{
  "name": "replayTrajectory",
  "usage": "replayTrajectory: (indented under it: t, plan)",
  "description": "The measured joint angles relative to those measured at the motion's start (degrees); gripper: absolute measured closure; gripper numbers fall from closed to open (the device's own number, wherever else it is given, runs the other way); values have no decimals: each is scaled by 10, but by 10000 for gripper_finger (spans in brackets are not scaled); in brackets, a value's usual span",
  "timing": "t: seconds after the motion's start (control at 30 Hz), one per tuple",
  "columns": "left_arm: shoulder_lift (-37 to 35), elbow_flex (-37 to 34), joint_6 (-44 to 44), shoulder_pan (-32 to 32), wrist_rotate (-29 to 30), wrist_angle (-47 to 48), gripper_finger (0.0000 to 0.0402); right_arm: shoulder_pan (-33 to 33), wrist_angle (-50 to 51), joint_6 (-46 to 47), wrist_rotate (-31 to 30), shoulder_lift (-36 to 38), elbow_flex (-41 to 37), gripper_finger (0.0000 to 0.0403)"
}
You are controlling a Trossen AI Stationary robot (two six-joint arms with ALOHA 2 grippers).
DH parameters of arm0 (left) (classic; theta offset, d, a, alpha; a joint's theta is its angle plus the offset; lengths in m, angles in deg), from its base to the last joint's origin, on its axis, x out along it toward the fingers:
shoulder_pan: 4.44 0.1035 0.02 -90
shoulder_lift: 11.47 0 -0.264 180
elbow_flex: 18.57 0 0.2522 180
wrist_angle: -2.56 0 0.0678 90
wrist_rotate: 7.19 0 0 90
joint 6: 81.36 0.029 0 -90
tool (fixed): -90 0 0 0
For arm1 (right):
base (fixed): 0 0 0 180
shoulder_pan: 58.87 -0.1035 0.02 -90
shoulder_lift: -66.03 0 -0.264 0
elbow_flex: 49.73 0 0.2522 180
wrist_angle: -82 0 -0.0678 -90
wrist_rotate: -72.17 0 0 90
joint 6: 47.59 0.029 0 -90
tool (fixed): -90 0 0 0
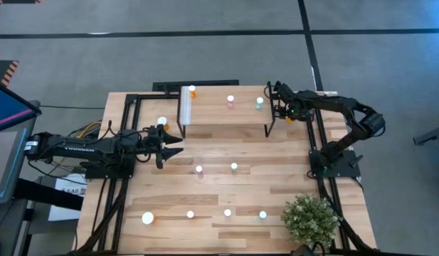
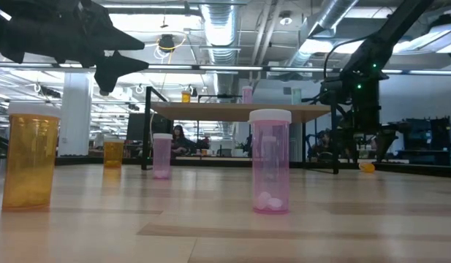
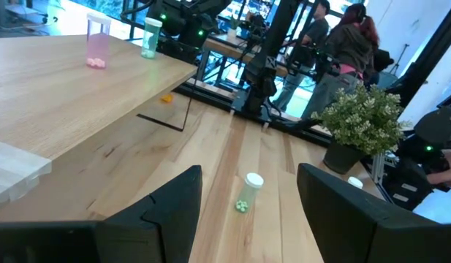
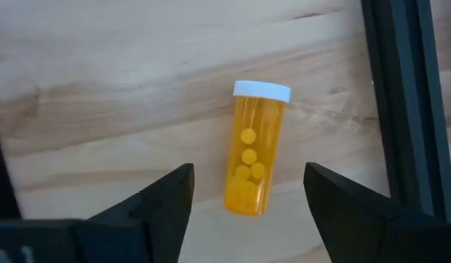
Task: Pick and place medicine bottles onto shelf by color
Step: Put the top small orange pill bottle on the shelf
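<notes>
Hovering at the upper right of the high view, the right gripper (image 1: 285, 112) has its fingers spread wide and holds nothing; directly below it an orange bottle (image 4: 251, 148) lies on its side on the table (image 1: 276, 181). Left of centre, the left gripper (image 1: 175, 146) is parted and empty too. On the shelf (image 1: 219, 114) stand an orange bottle (image 1: 192, 90), a pink bottle (image 1: 230, 102) and a green bottle (image 1: 259, 103). More bottles stand across the lower table.

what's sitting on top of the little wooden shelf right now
Three white-capped bottles stand on the small light-wood shelf: an orange one by its white ribbed end, a pink one, and a teal-green one. Nothing there is covered.
</notes>
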Motion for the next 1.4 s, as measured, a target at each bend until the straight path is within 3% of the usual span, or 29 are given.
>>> replayTrajectory:
  t: [0.33, 0.67, 0.8, 0.97, 1.07, 1.4]
  plan:
    - [0, 0, 0, 0, 0, 0, 187, -21, 17, 96, -96, 25, -6, 121]
    - [0, 0, 0, 0, 1, 0, 187, -17, 22, 98, -116, 173, -21, 121]
    - [0, 0, 0, 0, 1, 0, 187, -39, -59, 132, -116, 242, -100, 121]
    - [0, 0, 0, 0, 1, -9, 187, -77, -231, 145, -121, 294, -227, 121]
    - [0, 0, 0, 0, 1, -22, 187, -93, -297, 140, -138, 296, -267, 121]
    - [0, 0, 10, 0, 1, -35, 187, -98, -318, 124, -165, 220, -276, 121]
